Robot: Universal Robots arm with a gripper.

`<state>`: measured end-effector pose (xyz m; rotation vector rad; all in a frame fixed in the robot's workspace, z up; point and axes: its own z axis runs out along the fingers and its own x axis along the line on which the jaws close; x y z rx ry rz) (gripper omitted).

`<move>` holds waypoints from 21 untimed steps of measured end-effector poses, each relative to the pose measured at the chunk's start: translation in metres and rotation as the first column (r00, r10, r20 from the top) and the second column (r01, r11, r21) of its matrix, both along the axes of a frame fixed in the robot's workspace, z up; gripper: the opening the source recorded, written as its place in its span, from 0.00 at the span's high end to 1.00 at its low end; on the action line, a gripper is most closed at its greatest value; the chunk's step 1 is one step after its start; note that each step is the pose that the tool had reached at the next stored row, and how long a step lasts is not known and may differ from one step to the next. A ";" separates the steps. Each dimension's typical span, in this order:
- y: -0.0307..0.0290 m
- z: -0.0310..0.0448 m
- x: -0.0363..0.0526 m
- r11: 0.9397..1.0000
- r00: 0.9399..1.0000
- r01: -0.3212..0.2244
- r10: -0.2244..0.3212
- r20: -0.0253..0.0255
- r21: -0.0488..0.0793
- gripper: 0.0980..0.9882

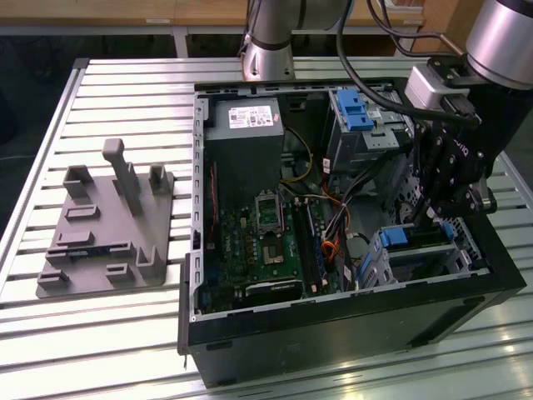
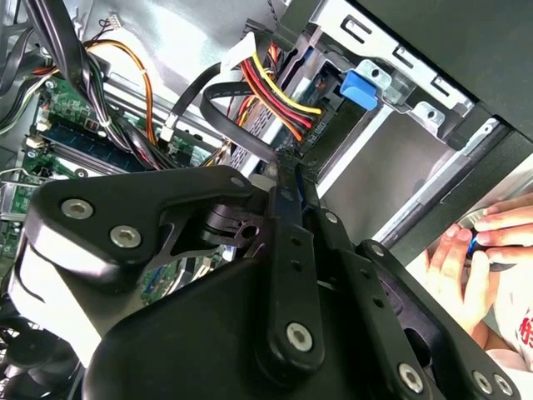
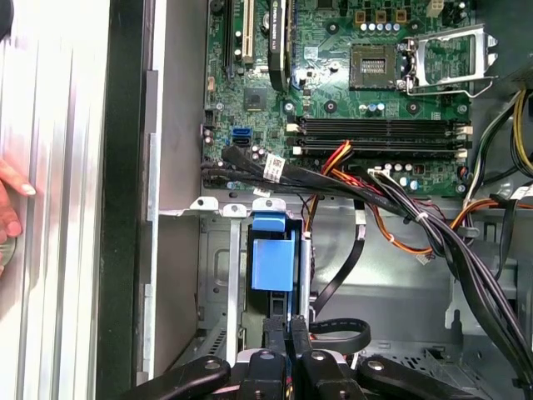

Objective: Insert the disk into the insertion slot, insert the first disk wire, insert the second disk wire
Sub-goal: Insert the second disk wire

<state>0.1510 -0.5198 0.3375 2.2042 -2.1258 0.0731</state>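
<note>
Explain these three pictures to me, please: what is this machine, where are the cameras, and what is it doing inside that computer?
The machine is a robot arm ending in a black gripper. The exterior view comes from a camera standing off the arm. It shows an opened computer case lying on a slatted metal table, beside a grey holder plate. The other two pictures come from cameras riding near the arm's wrist, looking along its fingers. The fingers are pressed together over the disk, a drive in a blue carrier sitting in the insertion slot, a metal cage. Bundled wires run across nearby. A person's hand rests just outside the case.
</note>
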 end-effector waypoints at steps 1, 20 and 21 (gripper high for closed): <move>0.0000 -0.0002 0.0001 1.000 1.000 0.000 0.000 0.000 0.000 0.95; -0.0013 -0.0046 0.0007 1.000 1.000 -0.001 0.001 0.000 0.000 0.95; -0.0015 -0.0046 0.0007 1.000 1.000 -0.001 0.001 0.000 0.000 0.95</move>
